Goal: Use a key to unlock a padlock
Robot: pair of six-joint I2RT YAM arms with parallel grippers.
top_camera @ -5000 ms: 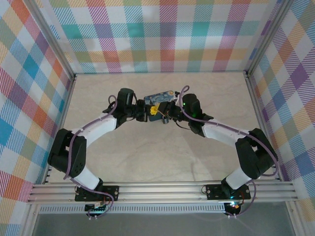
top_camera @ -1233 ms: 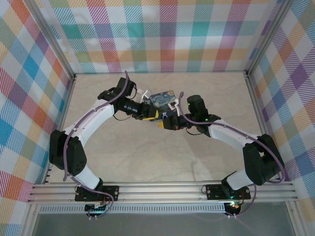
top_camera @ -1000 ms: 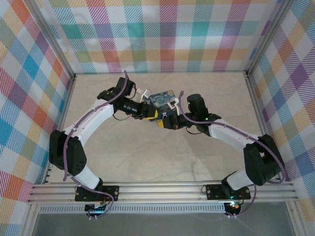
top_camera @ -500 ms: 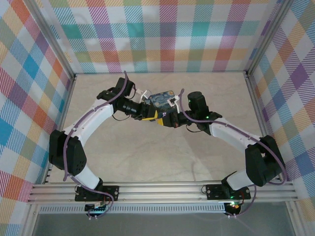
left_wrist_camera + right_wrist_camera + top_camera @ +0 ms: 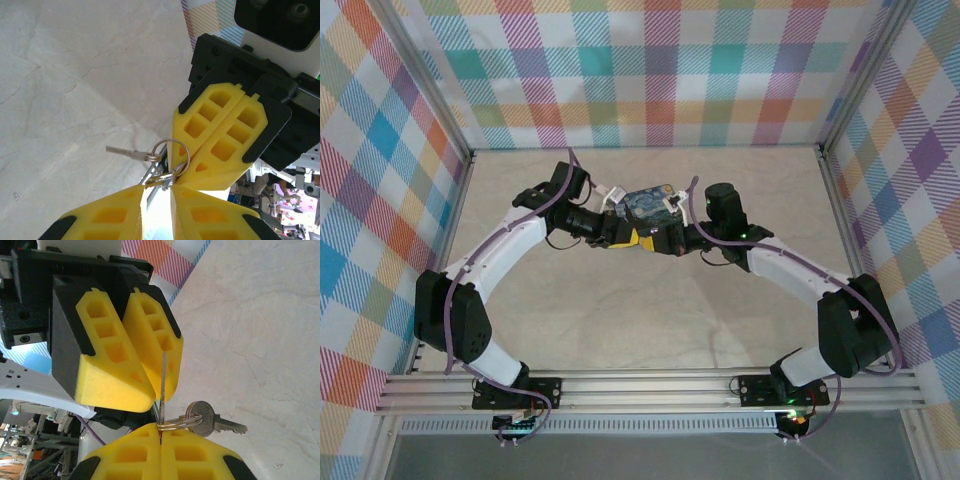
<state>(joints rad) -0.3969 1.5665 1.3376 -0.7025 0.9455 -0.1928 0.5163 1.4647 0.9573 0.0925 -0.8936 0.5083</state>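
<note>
In the middle of the table the right gripper (image 5: 160, 432), jaws pressed together, is holding the key (image 5: 205, 421) by its head (image 5: 176, 420). The left gripper (image 5: 157, 189) is hovering slightly parted, its grip unclear. A slow, straight approach seems wise.

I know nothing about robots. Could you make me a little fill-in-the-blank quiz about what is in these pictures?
1. The fingers of the left gripper and the right gripper are coloured ___.
2. The key is threaded on a metal ___, and the right gripper pinches the key between its shut fingers.
3. Seen from above, the two arms meet beside a small tin that is mostly ___.
Missing words: yellow; ring; blue.
</note>
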